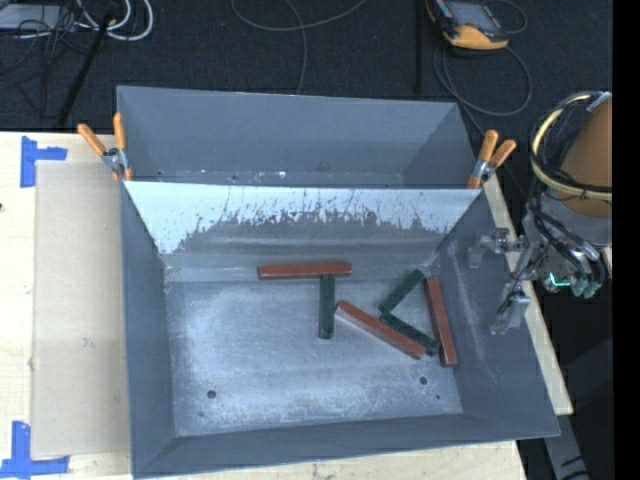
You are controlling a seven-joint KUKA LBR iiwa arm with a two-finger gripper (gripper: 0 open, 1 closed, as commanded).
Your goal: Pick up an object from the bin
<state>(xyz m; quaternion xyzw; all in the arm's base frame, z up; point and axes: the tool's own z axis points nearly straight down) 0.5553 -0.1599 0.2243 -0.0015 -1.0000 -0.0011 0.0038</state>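
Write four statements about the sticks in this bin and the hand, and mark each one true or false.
1. The horizontal reddish-brown stick lies nearest the back wall. True.
2. Every stick is reddish-brown. False: the upright dark green stick and the slanted dark green stick are not.
3. The hand is above the left side of the bin. False: it is at the right wall, apart from the sticks.
4. The rightmost stick is reddish-brown. True.

White cable bundle (128, 10) on dark floor (330, 58); orange-black device (470, 23) nearby

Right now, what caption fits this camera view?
Gripper at right rim of bin; red sticks and green sticks inside.
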